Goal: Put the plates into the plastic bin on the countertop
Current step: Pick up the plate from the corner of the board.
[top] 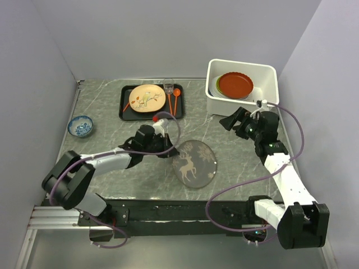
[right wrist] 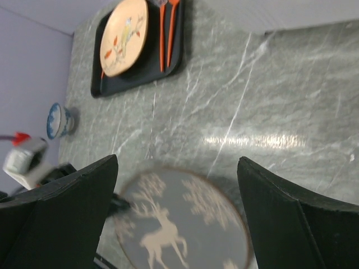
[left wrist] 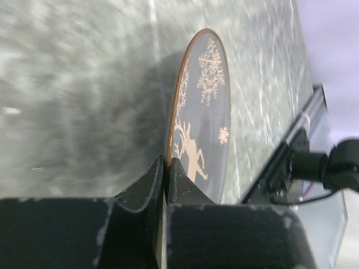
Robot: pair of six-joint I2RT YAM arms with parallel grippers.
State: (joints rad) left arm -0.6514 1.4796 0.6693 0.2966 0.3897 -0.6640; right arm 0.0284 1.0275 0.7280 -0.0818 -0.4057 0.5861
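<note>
My left gripper [top: 171, 151] is shut on the rim of a grey plate with a gold deer pattern [top: 194, 163], holding it over the grey-green countertop [top: 235, 151]; in the left wrist view the plate [left wrist: 205, 106] stands edge-on between my closed fingers [left wrist: 147, 185]. My right gripper [top: 234, 121] is open and empty, just in front of the white plastic bin [top: 267, 73], which holds a red-brown plate [top: 235, 85] on top of other plates. The right wrist view shows the deer plate [right wrist: 179, 224] below. A cream floral plate [top: 147, 97] lies on the black tray [top: 126, 106].
Orange utensils [top: 174, 98] lie on the tray beside the floral plate. A small blue-patterned bowl [top: 80, 125] stands at the left. Walls close in the left, back and right. The table's front edge runs just below the deer plate.
</note>
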